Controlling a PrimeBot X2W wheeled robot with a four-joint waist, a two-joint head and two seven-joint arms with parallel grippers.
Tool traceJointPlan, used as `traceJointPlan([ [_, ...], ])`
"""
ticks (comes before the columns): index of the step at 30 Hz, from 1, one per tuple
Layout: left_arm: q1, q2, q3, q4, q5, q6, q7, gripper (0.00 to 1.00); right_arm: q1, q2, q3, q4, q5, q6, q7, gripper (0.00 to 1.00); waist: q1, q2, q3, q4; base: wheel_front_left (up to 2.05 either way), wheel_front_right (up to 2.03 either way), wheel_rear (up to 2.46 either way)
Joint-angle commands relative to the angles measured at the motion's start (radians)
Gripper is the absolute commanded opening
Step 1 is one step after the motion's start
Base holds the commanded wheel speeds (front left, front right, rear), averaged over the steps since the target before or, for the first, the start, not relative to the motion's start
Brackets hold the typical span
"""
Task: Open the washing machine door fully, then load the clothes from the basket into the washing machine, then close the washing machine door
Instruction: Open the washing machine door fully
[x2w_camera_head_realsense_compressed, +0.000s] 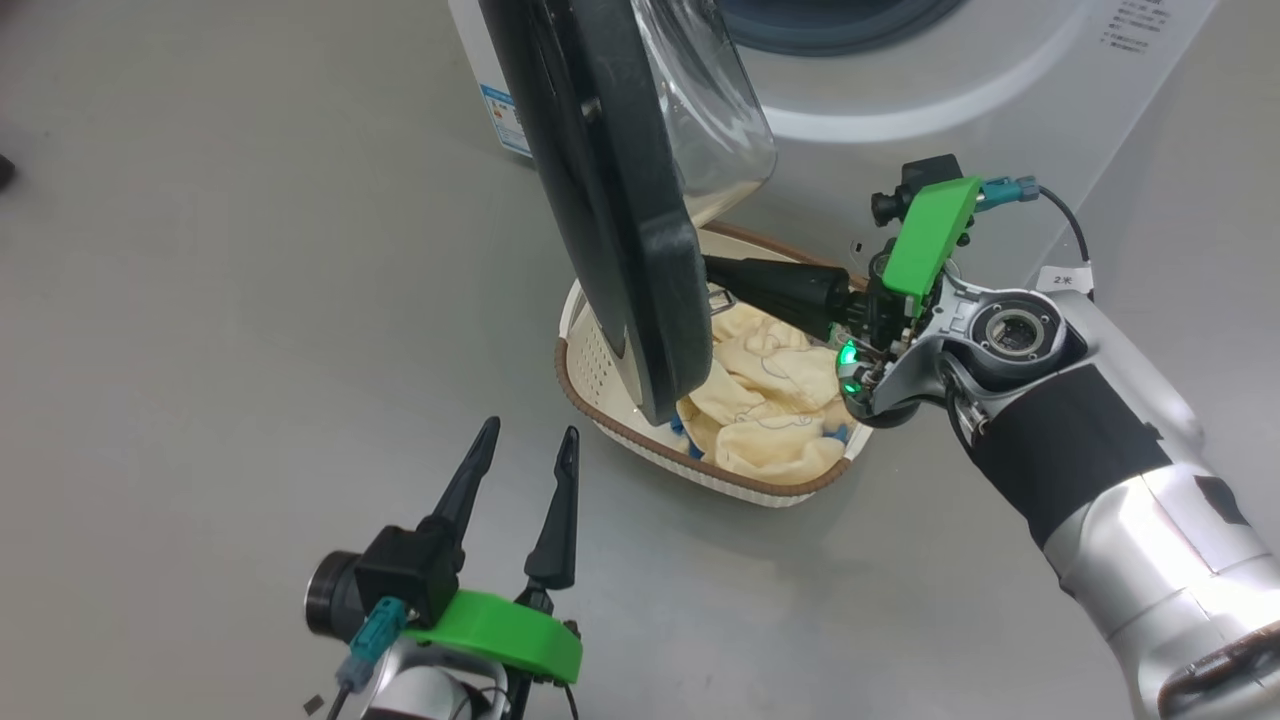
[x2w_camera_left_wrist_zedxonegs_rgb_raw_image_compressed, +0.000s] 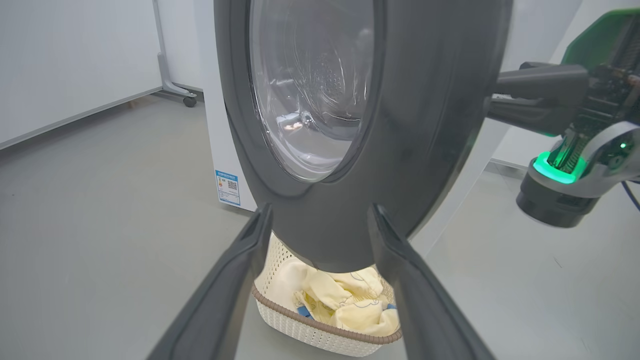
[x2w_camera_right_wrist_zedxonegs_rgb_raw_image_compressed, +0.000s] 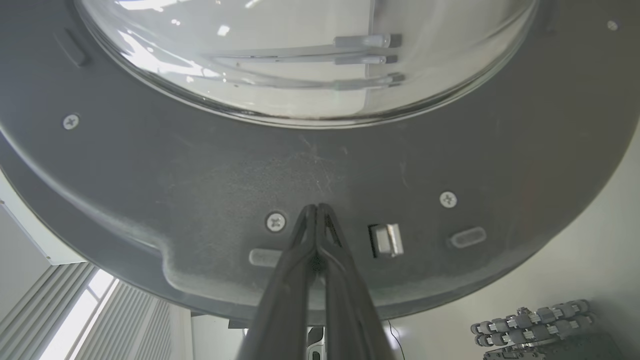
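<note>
Against the washing machine door (x2w_camera_right_wrist_zedxonegs_rgb_raw_image_compressed: 150, 175) rests the right tool (x2w_camera_right_wrist_zedxonegs_rgb_raw_image_compressed: 317, 207) (tips together).

The smooth grey floor (x2w_camera_head_realsense_compressed: 200, 350) carried the washing machine (x2w_camera_head_realsense_compressed: 950, 90) at 12 o'clock of the head view. The basket (x2w_camera_head_realsense_compressed: 690, 468) stood on the floor just beside the machine's front, on its 6 o'clock side. In the left wrist view, a castor (x2w_camera_left_wrist_zedxonegs_rgb_raw_image_compressed: 189, 101) of a white panel's stand rested on the floor at 10 o'clock.
</note>
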Motion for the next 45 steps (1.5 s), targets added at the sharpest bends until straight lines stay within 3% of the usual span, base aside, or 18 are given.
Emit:
traceJointPlan([
  [1,-0.013,0.012,0.035,-0.026,0.002,-0.001,-0.011,1.0,-0.001,0.029,0.023,-0.045,0.016,-0.002,-0.007,0.0,0.0,0.0,0.0,0.001,0.0,0.0,0.0],
  [12,-0.012,0.012,0.045,-0.026,0.005,0.0,-0.011,1.0,-0.001,0.016,0.085,-0.066,0.057,-0.002,-0.043,0.0,0.0,0.0,-0.004,-0.007,0.0,0.0,0.0],
  [23,0.004,0.012,0.071,-0.02,0.024,-0.004,-0.011,1.0,0.044,-0.059,0.081,-0.123,0.032,-0.002,-0.155,0.0,0.0,0.0,-0.058,-0.062,0.0,0.0,0.0],
  [36,0.063,0.014,0.169,-0.025,0.059,-0.027,-0.011,1.0,0.313,-0.245,0.118,-0.445,-0.338,-0.002,-0.535,0.0,0.0,0.0,-0.18,-0.189,0.0,0.0,0.0],
  [45,0.122,0.026,0.234,-0.043,0.08,-0.039,-0.011,1.0,0.447,-0.346,0.17,-0.504,-0.668,-0.002,-0.852,0.0,0.0,0.0,-0.227,-0.28,0.0,0.0,0.0],
])
